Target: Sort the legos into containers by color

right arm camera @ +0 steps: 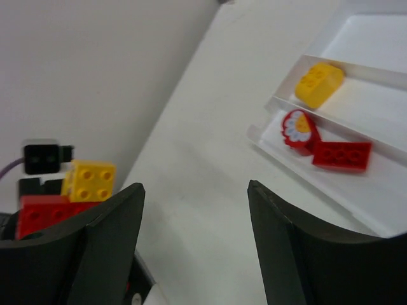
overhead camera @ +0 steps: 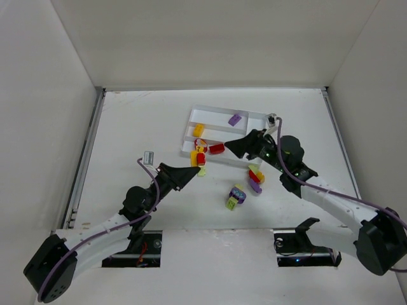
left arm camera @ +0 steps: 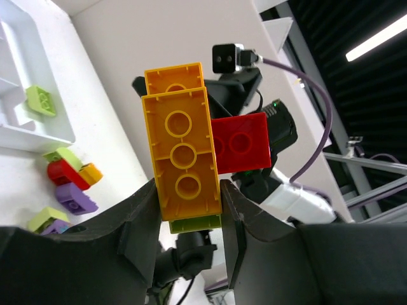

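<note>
My left gripper (overhead camera: 194,170) is shut on a stack of legos (overhead camera: 201,160) and holds it just in front of the white tray (overhead camera: 215,117). In the left wrist view the left gripper (left arm camera: 189,190) clamps a yellow brick (left arm camera: 181,159) with a red brick (left arm camera: 240,143) behind it and a lime brick (left arm camera: 194,223) under it. My right gripper (overhead camera: 230,147) is open and empty at the tray's near edge, facing the left one; it also shows in its wrist view (right arm camera: 194,197). The tray holds a purple brick (overhead camera: 234,119), a yellow brick (right arm camera: 318,82), a round red piece (right arm camera: 296,127) and a red brick (right arm camera: 341,155).
A loose pile of red, yellow, purple and lime bricks (overhead camera: 256,176) lies under my right arm. A second small pile (overhead camera: 235,196) lies nearer the front. A lime brick (left arm camera: 40,101) lies in the tray (left arm camera: 19,130) in the left wrist view.
</note>
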Available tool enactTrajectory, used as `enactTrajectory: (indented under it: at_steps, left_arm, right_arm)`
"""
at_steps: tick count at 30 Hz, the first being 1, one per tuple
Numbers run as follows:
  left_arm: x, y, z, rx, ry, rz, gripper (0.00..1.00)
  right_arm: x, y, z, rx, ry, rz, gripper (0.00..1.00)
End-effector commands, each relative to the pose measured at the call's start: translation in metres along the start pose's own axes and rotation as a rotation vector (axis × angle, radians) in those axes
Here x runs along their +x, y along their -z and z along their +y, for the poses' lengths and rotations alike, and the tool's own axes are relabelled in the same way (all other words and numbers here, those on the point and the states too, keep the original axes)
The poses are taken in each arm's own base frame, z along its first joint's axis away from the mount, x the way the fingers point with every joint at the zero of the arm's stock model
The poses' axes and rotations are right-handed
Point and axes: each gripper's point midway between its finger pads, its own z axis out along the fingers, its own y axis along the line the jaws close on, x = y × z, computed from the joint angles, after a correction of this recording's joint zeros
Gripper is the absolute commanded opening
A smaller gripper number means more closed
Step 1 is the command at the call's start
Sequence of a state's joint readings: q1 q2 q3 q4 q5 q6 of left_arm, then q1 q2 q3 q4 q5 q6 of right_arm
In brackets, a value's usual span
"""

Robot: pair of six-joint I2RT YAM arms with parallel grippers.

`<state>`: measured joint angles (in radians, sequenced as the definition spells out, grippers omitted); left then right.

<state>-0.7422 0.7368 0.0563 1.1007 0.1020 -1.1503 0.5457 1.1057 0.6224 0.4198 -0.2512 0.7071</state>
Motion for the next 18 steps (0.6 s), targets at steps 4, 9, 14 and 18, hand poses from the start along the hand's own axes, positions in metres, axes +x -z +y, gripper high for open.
enactTrajectory:
  at_steps: [4,9,14,18]
  left_arm:
    - [-0.004,0.015,-0.005,0.076,0.075,-0.02,0.17]
    - [-0.004,0.016,-0.007,0.087,0.098,-0.02,0.17]
    - [-0.005,0.014,-0.012,0.098,0.099,-0.021,0.17]
    - [-0.004,0.013,-0.015,0.106,0.099,-0.018,0.17]
  right_arm:
    - [-0.011,0.027,0.077,-0.282,0.024,-0.047,0.71]
    - [0.004,0.039,0.107,-0.402,0.033,-0.008,0.71]
    - [0.03,0.034,0.121,-0.452,0.011,0.069,0.75]
    - [0.045,0.023,0.125,-0.458,-0.019,0.109,0.75]
